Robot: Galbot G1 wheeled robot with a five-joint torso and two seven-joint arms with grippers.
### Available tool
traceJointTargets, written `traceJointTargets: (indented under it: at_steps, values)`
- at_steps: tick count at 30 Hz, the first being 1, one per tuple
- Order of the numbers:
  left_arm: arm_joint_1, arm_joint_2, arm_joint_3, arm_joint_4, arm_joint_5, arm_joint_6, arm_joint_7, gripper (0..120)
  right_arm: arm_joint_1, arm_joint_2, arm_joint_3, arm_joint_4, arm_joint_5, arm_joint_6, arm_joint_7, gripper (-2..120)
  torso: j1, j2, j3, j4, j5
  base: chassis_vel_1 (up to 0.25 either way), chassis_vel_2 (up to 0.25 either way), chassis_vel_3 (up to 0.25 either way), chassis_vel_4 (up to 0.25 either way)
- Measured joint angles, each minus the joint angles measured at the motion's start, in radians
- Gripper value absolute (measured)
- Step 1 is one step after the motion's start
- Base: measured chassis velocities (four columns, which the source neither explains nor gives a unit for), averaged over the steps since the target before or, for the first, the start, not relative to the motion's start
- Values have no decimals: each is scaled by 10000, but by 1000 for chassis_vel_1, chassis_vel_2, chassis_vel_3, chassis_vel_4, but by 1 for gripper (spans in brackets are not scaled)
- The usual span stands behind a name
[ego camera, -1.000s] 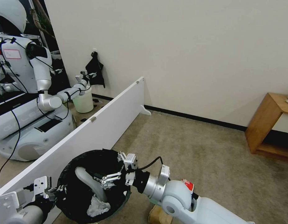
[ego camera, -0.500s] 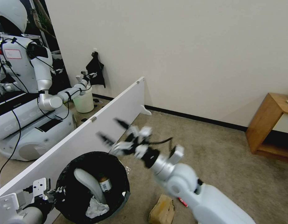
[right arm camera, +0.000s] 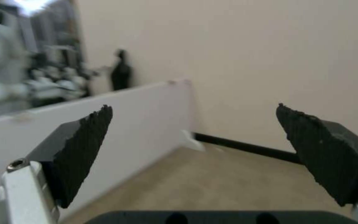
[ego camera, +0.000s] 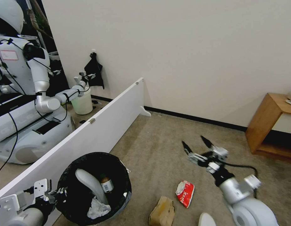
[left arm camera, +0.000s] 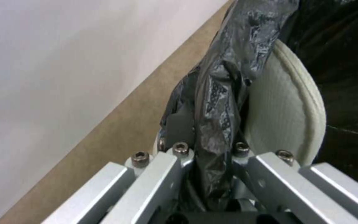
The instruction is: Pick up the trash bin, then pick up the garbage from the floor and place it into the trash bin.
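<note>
Beige carpet runs along a low white partition (ego camera: 98, 125), and the trash bin (ego camera: 65, 188) stands beside it, the left gripper (ego camera: 59, 191) clamped on its black-lined rim. A second ago the right gripper (ego camera: 197, 147) was over the bin; now it has swung out above the floor, jaws wide apart and empty, and a small bottle (ego camera: 105, 185) stands inside by a slipper (ego camera: 89, 185) leaning lengthwise up the wall. One more piece looks delivered. Still lying loose are the red snack packet (ego camera: 184, 193) and the brown paper bag (ego camera: 162, 213).
</note>
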Motion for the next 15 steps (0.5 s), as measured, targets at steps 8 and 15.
traceJointTargets:
  at_steps: [8,15]
  values:
    - [-124,26,20,71,-35,1,42,3,-759,701,1025,343,-775,-144,393,100,0,0,0,3,0,-51,-60,-55,-53]
    - [-210,-16,86,75,-1,1,40,3,-1248,843,1459,454,-1075,-152,579,100,0,0,1,1,0,-45,-39,-37,-42]
